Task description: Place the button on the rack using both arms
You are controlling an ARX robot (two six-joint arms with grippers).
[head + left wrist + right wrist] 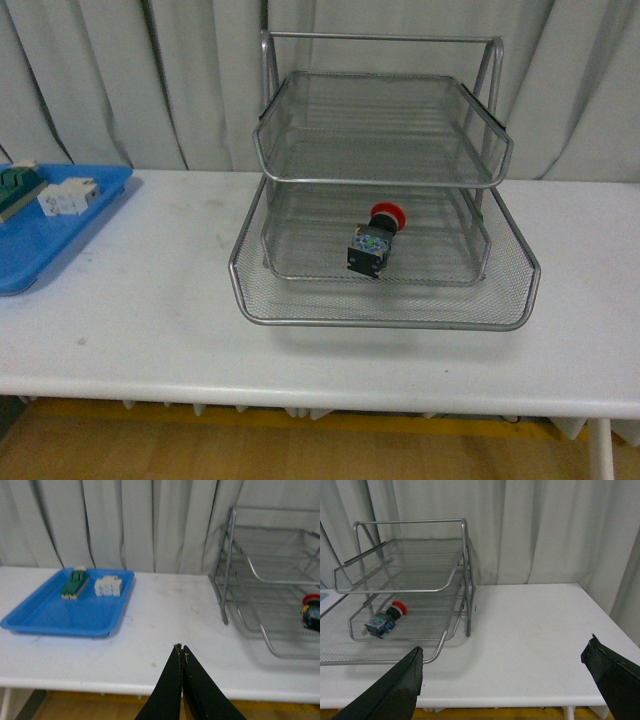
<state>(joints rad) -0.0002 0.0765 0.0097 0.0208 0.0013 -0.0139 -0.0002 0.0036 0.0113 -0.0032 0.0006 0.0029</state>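
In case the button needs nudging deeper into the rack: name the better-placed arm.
Right, probably. The right gripper is open and its wrist camera sees the button in the rack, well to the left. The left gripper is shut, with the button at the edge of its view.

Hung across the whole far side: pale grey curtain (90,80) in vertical folds, dropping behind the white surface (150,300). Faintly scuffed on top, evenly lit, soft shadows only. Below the near edge, yellow-brown wooden floor (200,450); near right, a white leg (598,450).
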